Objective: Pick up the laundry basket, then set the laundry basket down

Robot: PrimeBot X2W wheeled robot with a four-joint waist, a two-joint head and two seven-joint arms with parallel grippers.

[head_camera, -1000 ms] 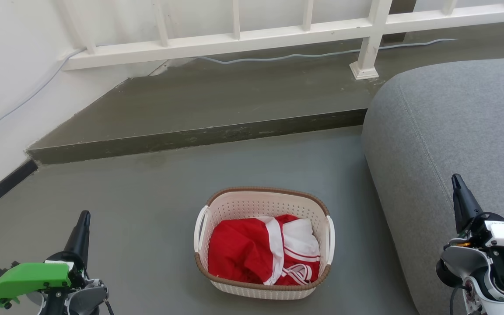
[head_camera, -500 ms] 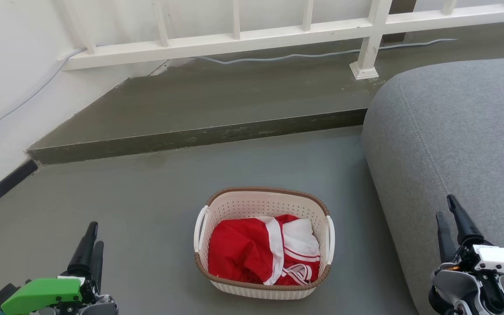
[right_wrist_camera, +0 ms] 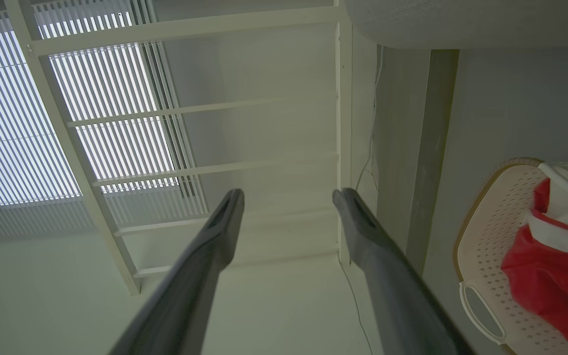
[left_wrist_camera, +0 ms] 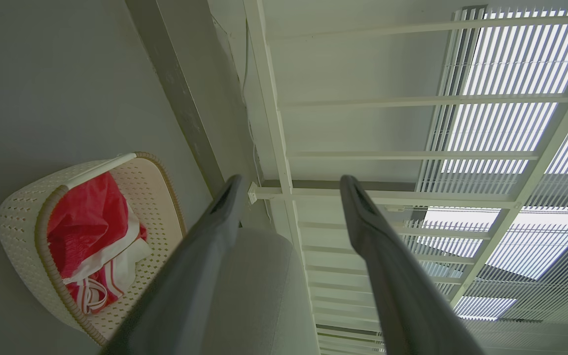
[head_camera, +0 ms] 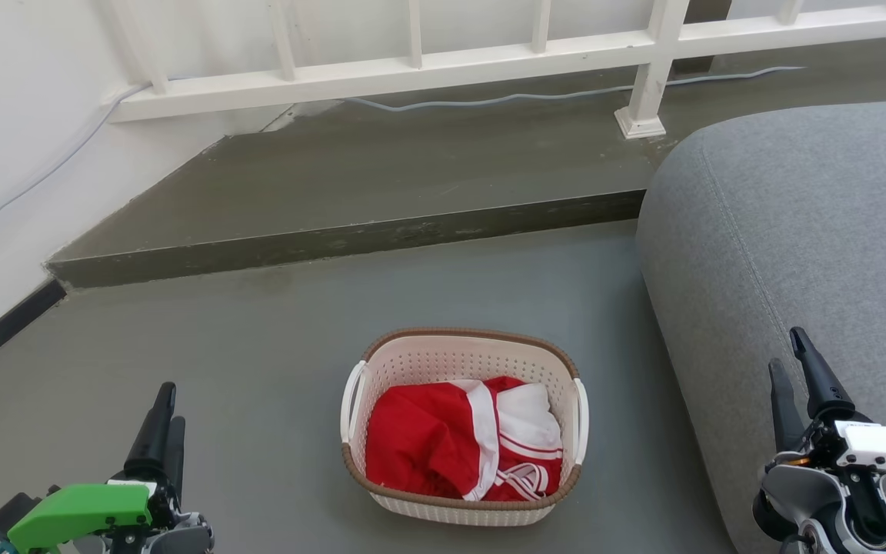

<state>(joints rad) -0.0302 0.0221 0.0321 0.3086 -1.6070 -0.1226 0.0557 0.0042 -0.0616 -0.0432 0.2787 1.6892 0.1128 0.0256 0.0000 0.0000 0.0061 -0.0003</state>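
Observation:
The laundry basket (head_camera: 454, 360), cream-white with holes, a brown rim and white side handles, stands on the grey floor at the lower centre of the head view. A red and white garment (head_camera: 435, 438) lies inside it. My left gripper (head_camera: 171, 404) is at the lower left, well apart from the basket, open with nothing between its fingers. At the lower right, beside the sofa, my right gripper (head_camera: 785, 348) is also open and holds nothing. In the left wrist view the open left gripper (left_wrist_camera: 291, 180) has the basket (left_wrist_camera: 17, 222) off to its left. In the right wrist view the open right gripper (right_wrist_camera: 289, 193) has the basket (right_wrist_camera: 491, 222) at its right.
A grey sofa (head_camera: 797, 215) fills the right side, close to the basket. A raised concrete step (head_camera: 351, 238) runs across behind the basket, with a white railing (head_camera: 412, 73) and a thin cable (head_camera: 489, 98) beyond it. A white wall (head_camera: 4, 154) stands on the left.
Both grippers have dropped lower in the head view and turned so that both fingers of each show, spread apart. The basket has not moved.

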